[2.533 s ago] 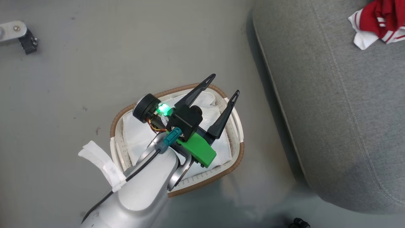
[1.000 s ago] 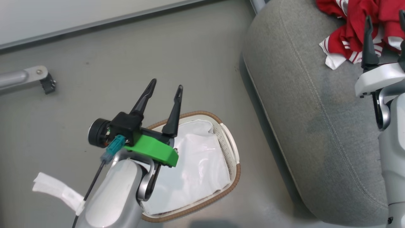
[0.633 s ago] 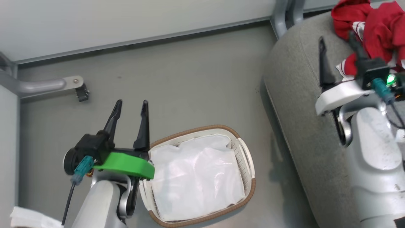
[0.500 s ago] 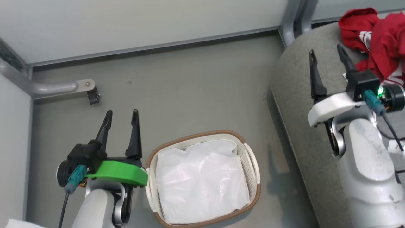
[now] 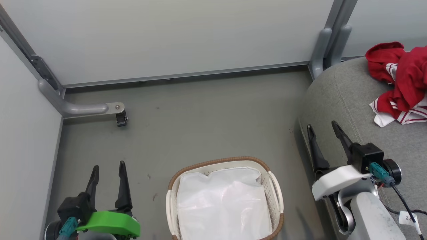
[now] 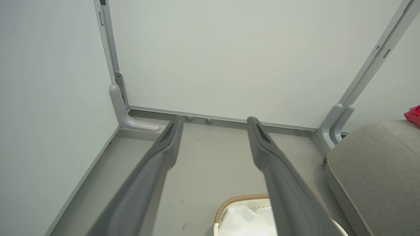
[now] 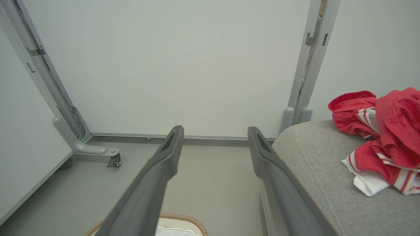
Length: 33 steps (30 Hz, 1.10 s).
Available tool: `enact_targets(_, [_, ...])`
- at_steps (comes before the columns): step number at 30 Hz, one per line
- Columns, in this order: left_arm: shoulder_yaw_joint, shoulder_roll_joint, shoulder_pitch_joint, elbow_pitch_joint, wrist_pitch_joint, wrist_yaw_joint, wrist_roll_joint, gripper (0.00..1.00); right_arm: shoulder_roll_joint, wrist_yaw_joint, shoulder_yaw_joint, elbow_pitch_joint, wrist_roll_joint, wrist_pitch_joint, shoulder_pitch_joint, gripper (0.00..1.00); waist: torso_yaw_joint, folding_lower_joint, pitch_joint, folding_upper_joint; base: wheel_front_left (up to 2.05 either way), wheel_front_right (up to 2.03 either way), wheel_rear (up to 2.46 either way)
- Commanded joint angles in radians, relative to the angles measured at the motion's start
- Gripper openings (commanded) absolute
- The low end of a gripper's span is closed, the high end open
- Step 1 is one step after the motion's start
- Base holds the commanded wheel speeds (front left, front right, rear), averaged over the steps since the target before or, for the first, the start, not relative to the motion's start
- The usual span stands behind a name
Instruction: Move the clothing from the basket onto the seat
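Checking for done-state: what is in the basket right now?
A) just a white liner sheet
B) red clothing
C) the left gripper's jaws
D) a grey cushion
A: the head view shows just the white liner inside the basket. The red clothing lies on the grey seat.

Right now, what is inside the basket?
A crumpled white liner fills the basket; the red clothing lies on the seat instead. Anything under the liner is hidden.

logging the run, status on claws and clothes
Left claw open, right claw open, both empty. Clothes piled on the seat; basket holds just its liner. Nothing in the way.
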Motion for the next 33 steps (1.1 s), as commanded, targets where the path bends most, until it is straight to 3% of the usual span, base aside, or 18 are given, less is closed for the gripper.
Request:
enact_targets(1, [0.008,-0.002,0.025,-0.005,0.001,-0.006,0.007,1.0,-0.005,-0.001,0.0,-0.01,0.008,-0.002,0.032,1.0,0.001,0.0001,-0.031,0.0,0.0,0.0,0.0])
enact_targets(10, [0.017,-0.005,0.09,-0.021,0.001,-0.009,-0.016,1.0,-0.005,-0.001,-0.006,-0.034,0.024,-0.002,0.122,1.0,-0.006,0.0001,-0.056,0.0,0.0,0.0,0.0])
enact_targets(26, [0.008,-0.005,0.101,-0.023,0.001,-0.001,-0.029,1.0,-0.005,-0.001,-0.009,-0.042,0.039,-0.002,0.139,1.0,-0.002,0.0001,-0.061,0.0,0.0,0.0,0.0])
enact_targets(27, [0.006,-0.005,0.093,-0.022,0.0,-0.001,-0.021,0.0,0.0,0.0,-0.006,-0.038,0.033,0.0,0.128,0.0,-0.002,0.0001,-0.062,0.0,0.0,0.0,0.0])
enact_targets(33, [0.01,-0.007,0.087,0.008,0.016,-0.003,-0.072,0.0,0.005,0.0,-0.015,-0.008,0.088,0.019,0.135,0.0,-0.003,0.0001,-0.062,0.0,0.0,0.0,0.0])
